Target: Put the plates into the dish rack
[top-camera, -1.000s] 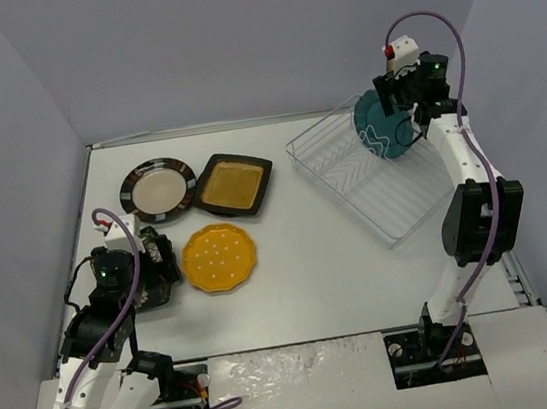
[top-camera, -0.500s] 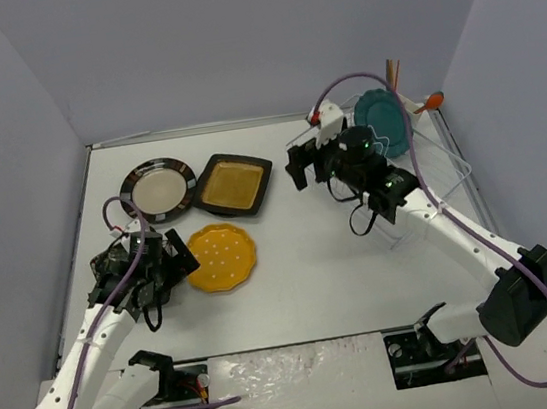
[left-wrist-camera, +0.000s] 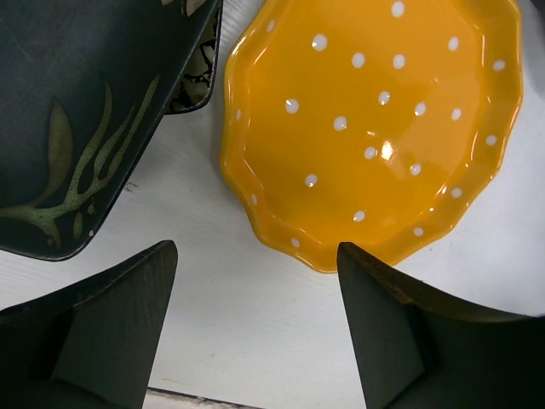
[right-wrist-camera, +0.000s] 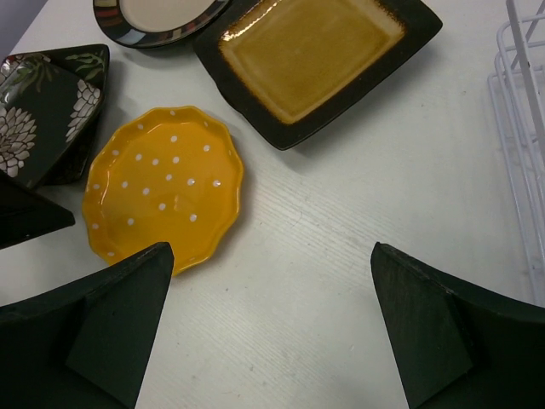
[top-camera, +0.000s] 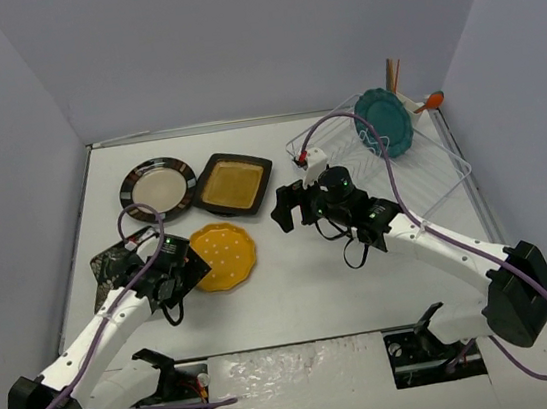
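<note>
White worktop [top-camera: 304, 281], matt and faintly wood-grained, enclosed on its left, far and right sides by plain pale lilac-grey walls [top-camera: 232, 38]. At the far right, two slim wooden sticks [top-camera: 393, 72] stand upright; just beside them, an orange-headed utensil [top-camera: 434, 100] juts rightward.

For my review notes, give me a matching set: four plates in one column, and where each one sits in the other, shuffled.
1. teal plate
2. yellow dotted plate
3. amber-centred square plate
4. floral black plate

A. flat, just ahead of the left gripper
B. standing in the dish rack
C. partly hidden by the left arm
D. far part of the table, beside the round striped-rim plate

Pairs: 1-B, 2-A, 3-D, 4-C
</note>
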You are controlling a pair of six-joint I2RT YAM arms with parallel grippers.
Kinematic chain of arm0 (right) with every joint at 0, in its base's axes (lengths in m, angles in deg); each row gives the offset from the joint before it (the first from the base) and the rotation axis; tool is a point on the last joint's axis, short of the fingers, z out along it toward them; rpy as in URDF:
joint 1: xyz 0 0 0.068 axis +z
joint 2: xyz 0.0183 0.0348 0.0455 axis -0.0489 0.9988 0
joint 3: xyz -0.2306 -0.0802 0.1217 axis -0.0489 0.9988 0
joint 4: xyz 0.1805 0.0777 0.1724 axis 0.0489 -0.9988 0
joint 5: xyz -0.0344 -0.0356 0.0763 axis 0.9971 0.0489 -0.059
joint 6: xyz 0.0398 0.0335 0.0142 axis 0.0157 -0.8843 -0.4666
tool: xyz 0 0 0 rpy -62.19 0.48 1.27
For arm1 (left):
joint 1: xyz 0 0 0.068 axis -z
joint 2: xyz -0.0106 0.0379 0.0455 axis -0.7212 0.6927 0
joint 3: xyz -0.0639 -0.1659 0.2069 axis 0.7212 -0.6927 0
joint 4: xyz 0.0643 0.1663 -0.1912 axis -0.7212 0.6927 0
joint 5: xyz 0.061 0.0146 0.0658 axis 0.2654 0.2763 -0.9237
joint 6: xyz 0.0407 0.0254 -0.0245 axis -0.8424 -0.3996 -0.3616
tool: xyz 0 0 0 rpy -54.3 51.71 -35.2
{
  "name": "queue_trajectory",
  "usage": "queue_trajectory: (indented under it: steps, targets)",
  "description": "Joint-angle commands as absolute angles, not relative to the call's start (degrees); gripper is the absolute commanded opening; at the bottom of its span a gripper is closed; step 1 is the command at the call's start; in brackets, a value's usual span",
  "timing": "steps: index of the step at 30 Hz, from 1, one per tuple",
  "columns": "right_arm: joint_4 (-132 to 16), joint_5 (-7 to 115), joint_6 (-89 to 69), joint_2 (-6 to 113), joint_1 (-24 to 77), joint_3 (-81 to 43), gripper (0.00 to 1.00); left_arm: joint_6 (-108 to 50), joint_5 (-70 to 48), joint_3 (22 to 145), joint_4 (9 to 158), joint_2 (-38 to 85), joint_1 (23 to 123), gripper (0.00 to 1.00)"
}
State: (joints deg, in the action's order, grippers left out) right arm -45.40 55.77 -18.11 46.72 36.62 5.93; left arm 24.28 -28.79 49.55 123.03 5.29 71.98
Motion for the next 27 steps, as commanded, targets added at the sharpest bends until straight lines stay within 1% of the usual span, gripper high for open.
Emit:
queue_trajectory:
  steps: [1,10,20,25,27]
  targets:
    - [-38.9,55.1,-20.5,43.5,37.0,7.0,0.98,28.7,-30.6,48.4,117.4,7.9,72.3,0.67]
    - [-37.4,53.9,-21.7,43.8,37.1,8.8,0.99,29.3,-30.8,46.9,111.9,14.2,72.3,0.53]
    - [-35.8,53.2,-23.9,44.4,37.4,11.0,0.99,29.3,-31.5,44.3,107.5,17.3,72.3,0.37]
    - [-34.1,52.6,-26.4,44.5,37.7,12.9,0.99,30.3,-31.3,42.4,106.0,17.1,72.3,0.21]
    - [-32.9,52.6,-27.9,44.6,37.8,14.2,0.99,30.5,-31.1,41.9,105.8,17.0,72.3,0.17]
